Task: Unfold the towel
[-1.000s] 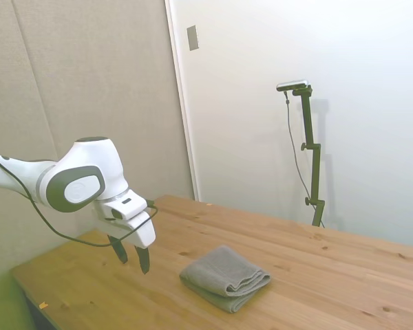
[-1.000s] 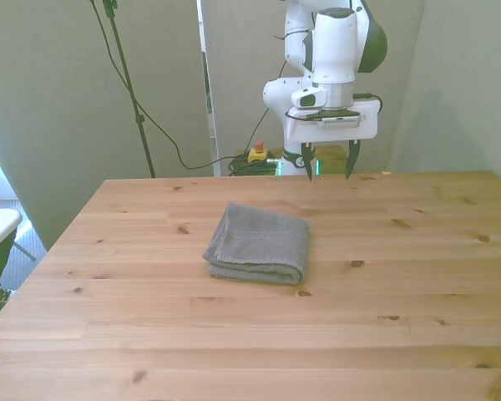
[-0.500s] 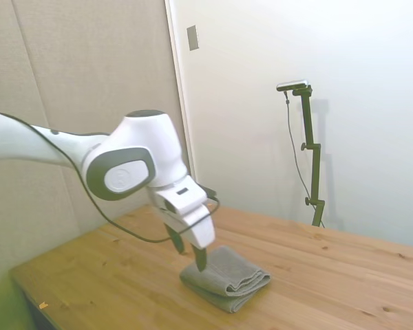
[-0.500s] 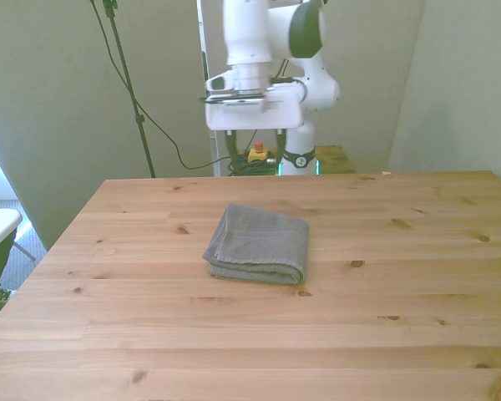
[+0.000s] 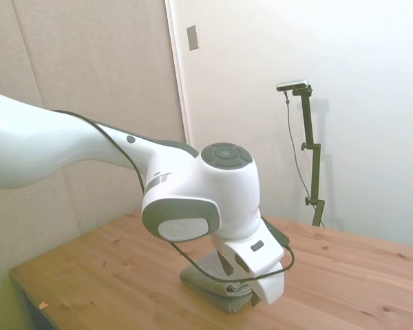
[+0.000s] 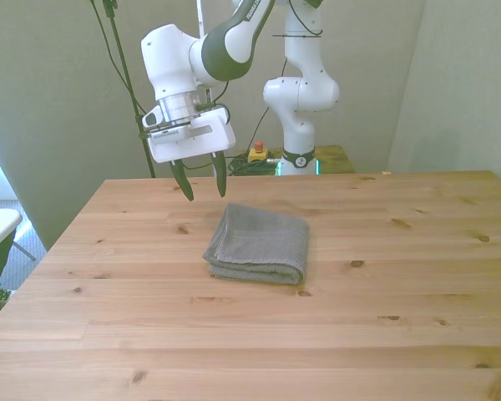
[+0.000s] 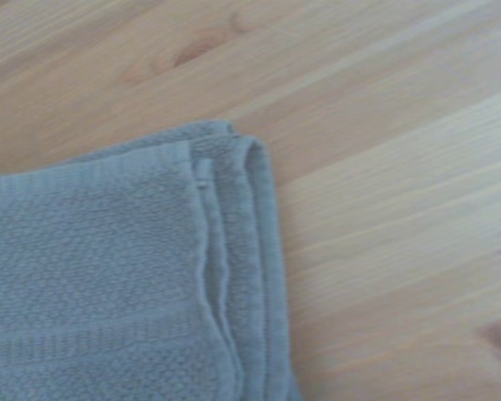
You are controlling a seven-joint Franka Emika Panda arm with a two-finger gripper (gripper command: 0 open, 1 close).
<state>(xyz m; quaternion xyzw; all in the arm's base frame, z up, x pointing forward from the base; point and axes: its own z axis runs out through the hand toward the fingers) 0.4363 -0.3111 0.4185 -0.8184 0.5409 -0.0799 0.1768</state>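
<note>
The wooden table (image 6: 401, 276) is filling most of the front view, bare apart from the towel. The white arm (image 5: 69, 148) is stretching in from the side view's left, and its bulky wrist is now sitting much nearer that camera than half a second ago, when it was standing well back by the towel's left corner in that view. In the front view the arm is swinging out toward the front view's left; a second ago it was hanging over the table's far edge toward the front view's right.

The grey towel (image 6: 257, 244) is lying folded and flat on the table, a little toward the front view's left of centre, exactly where it was lying in the earlier frames. Its layered edges are facing the front view's left, its rounded fold the front view's right.

The gripper (image 6: 200, 175) is hanging above the table beyond the towel's far left corner, not touching the cloth, its two dark fingers (image 6: 184, 181) spread apart with nothing between them.

In the side view the hand is covering part of the towel (image 5: 217, 297), and the fingers are partly hidden there. The wrist view is showing one towel corner (image 7: 234, 167), slightly blurred, with stacked hems.
</note>
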